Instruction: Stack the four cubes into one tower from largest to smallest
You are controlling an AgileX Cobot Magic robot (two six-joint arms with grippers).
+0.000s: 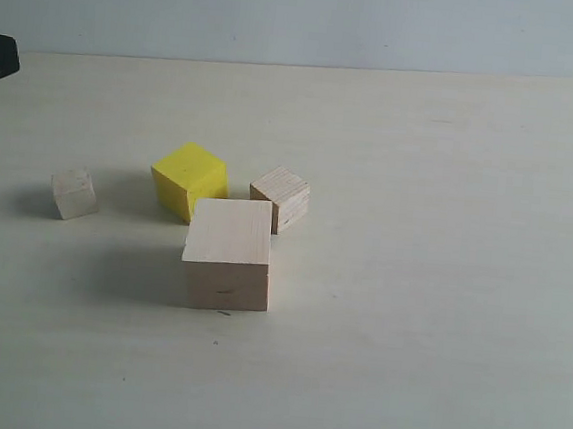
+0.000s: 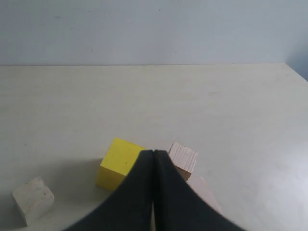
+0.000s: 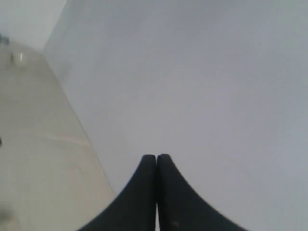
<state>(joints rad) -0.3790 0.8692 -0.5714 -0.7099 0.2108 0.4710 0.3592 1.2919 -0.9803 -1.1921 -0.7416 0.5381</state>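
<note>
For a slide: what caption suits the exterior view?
Four unstacked cubes on a table: large wooden cube in front, yellow cube and grained cube behind, tiny cube at left.

Exterior view: bright, diffuse, low contrast; table (image 1: 449, 189) pale, slightly washed. Soft-edged shadows lie toward 9 o'clock of the largest cube (image 1: 228, 255) and the smallest cube (image 1: 73, 194); light from about 3 o'clock. Left wrist view: sheen on the table toward 4 o'clock; left gripper (image 2: 153, 153) a black silhouette, no surface detail. Right wrist view: hazy, soft throughout; right gripper (image 3: 157, 157) equally dark
</note>
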